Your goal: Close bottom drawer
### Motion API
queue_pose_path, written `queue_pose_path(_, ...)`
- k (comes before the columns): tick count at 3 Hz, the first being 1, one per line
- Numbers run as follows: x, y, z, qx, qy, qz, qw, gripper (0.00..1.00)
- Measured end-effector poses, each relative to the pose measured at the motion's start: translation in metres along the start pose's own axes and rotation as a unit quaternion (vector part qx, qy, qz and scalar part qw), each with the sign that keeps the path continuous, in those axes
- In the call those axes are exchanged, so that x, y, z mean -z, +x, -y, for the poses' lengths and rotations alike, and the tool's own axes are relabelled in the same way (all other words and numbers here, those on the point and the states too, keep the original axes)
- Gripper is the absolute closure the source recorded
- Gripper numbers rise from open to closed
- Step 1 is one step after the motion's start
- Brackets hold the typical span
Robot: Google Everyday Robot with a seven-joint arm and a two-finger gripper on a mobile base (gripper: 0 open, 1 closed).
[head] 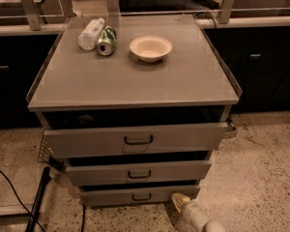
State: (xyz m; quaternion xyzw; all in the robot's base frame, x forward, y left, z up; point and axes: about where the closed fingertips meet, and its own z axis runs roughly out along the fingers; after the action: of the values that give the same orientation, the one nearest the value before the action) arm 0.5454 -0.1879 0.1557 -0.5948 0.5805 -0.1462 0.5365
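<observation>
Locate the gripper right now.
The gripper sits low in the camera view, right of centre near the floor, just below the right end of the bottom drawer, whose front stands slightly pulled out.

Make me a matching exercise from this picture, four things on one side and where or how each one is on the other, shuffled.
1 bottom drawer
2 bowl
3 can
4 claw

A lying beside the bottle
B near the floor, at the bottom drawer's right end
C pulled out a little
D upright on the cabinet top

Pairs: 1-C, 2-D, 3-A, 4-B.
</observation>
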Motion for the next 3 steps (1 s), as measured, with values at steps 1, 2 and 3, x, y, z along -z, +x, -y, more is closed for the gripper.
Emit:
queue_pose_path(1, 0.007, 0.005, -0.013, -0.006, -0.041, -0.016, 0.9990, 1.00)
queue_pose_path(2, 0.025, 0.006, -0.031, -0.007, -0.100, -0.025, 0.9947, 1.00)
queue_pose_path(3, 0.055, -0.002, -0.047, -0.005, -0.188, -0.032, 0.9817, 1.00)
